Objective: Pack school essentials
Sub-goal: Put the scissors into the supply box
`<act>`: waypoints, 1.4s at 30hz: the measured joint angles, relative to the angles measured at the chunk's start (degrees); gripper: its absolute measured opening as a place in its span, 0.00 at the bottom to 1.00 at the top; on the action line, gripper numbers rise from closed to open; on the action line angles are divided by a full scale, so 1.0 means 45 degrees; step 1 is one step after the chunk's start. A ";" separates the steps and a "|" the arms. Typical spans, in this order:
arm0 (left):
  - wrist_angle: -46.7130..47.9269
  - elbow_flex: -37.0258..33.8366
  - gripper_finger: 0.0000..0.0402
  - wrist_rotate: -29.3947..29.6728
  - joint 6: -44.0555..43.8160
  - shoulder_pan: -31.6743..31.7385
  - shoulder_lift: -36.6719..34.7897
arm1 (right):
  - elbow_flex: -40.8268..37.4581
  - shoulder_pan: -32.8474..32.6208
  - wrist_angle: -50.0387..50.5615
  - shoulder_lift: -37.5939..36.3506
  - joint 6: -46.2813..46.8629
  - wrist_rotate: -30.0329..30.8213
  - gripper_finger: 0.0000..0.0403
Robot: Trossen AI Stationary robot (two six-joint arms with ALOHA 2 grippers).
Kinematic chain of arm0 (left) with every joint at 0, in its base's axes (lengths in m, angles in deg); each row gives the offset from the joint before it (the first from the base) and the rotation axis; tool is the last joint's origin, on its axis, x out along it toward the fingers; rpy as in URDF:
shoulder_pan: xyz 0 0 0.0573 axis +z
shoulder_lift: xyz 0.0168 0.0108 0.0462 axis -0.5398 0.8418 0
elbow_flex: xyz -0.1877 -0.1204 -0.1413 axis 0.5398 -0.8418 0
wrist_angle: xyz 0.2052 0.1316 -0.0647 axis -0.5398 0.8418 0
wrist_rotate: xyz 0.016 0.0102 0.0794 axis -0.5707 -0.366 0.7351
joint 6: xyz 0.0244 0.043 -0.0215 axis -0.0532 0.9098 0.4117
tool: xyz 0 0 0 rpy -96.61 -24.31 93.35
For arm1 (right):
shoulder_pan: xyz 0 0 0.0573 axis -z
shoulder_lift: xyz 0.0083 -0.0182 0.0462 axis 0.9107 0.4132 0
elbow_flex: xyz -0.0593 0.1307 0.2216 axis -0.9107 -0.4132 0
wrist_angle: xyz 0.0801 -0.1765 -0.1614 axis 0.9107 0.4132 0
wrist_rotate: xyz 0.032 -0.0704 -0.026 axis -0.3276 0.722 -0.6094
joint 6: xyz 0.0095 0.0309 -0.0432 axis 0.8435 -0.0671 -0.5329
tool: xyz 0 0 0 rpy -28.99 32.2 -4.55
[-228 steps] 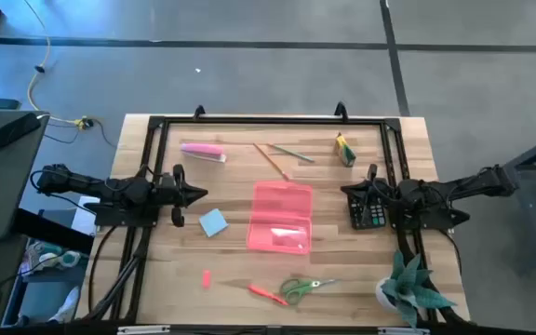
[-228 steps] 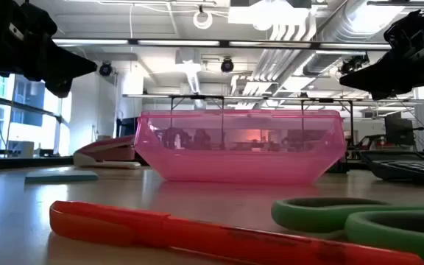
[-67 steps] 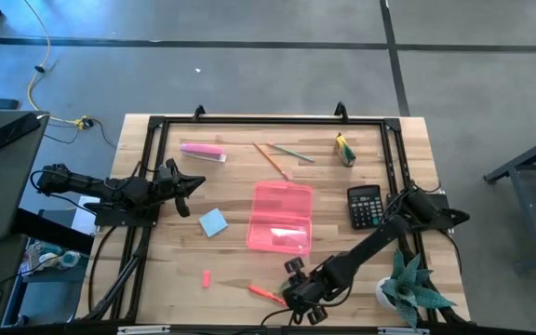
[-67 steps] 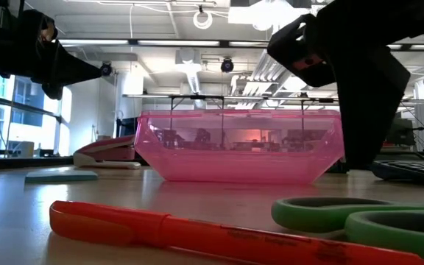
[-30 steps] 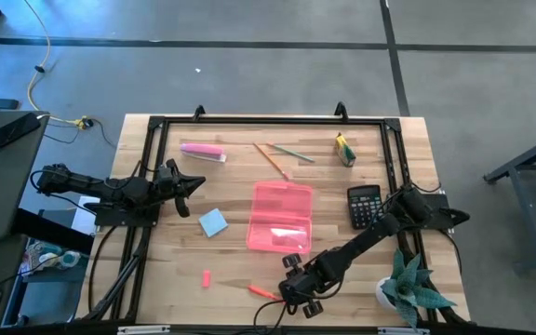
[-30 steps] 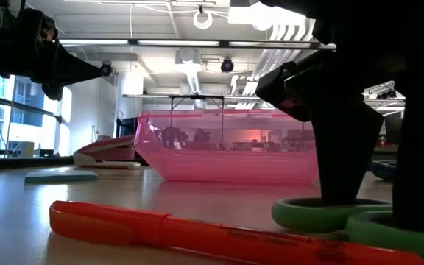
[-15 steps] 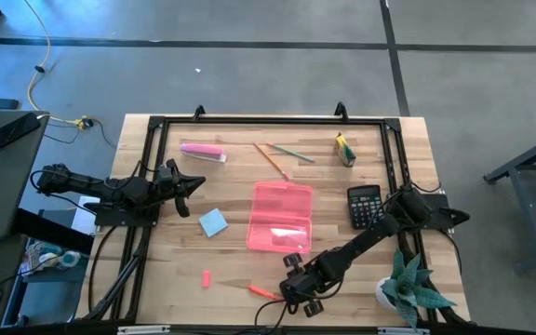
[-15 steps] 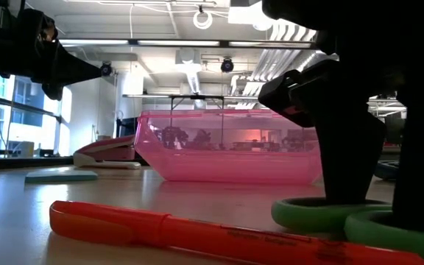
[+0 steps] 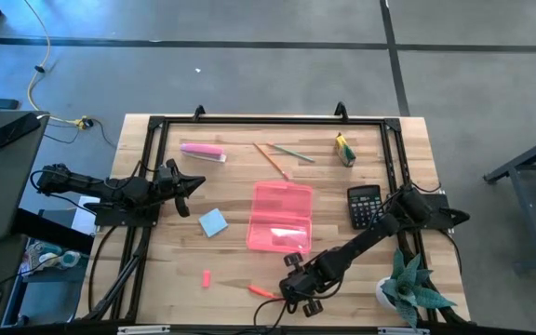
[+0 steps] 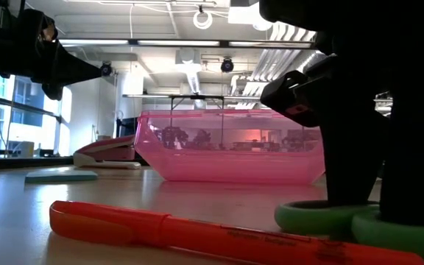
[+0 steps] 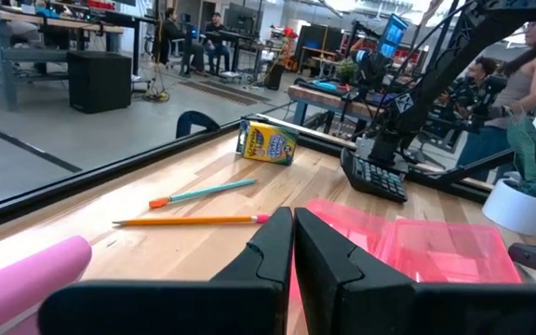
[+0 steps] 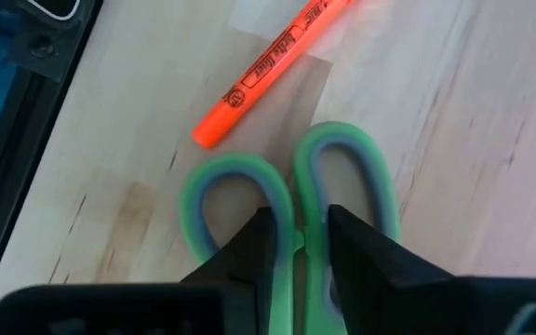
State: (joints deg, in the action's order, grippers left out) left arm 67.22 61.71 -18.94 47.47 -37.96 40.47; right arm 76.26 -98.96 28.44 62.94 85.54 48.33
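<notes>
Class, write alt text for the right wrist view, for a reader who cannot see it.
The right claw straddles the meeting point of the two handle loops of the green-handled scissors, which lie flat on the wooden table. An orange-red pen lies just beyond the loops, apart from them.

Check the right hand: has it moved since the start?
Yes. The right hand has left its spot by the calculator, crossing to the near edge, past the pink case, onto the green-handled scissors.

The table (image 9: 231, 251) is showing pale, matt, grained wood. The case (image 10: 227, 143) is looking like glossy translucent pink plastic. The pen (image 12: 273, 67) and scissors (image 12: 240, 200) handles are looking like smooth plastic. The frame (image 9: 268, 120) is appearing as matt black metal.
</notes>
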 joint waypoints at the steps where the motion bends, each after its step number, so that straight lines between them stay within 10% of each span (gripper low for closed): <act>1: -0.0002 -0.0005 0.01 -0.0005 0.0000 0.0001 0.0000 | -0.0014 0.0000 0.0021 -0.0044 0.0058 -0.0014 0.18; 20: -0.0002 0.0000 0.01 0.0000 0.0792 -0.0002 0.0000 | -0.0078 0.0378 -0.0380 -0.2770 -0.0368 0.1544 0.17; 32: -0.0007 0.0000 0.01 -0.0005 0.1595 0.0001 0.0000 | -0.0031 0.2404 -0.1640 -0.5632 -0.4244 0.3554 0.17; 42: -0.0090 0.0000 0.01 -0.0098 0.2808 0.0003 0.0000 | -0.0035 0.4681 -0.2167 -0.4496 -0.5474 -0.0374 0.17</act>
State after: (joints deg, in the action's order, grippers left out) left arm 66.82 61.71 -19.38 60.10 -37.95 40.47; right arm 76.10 -77.90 18.69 42.70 60.90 46.65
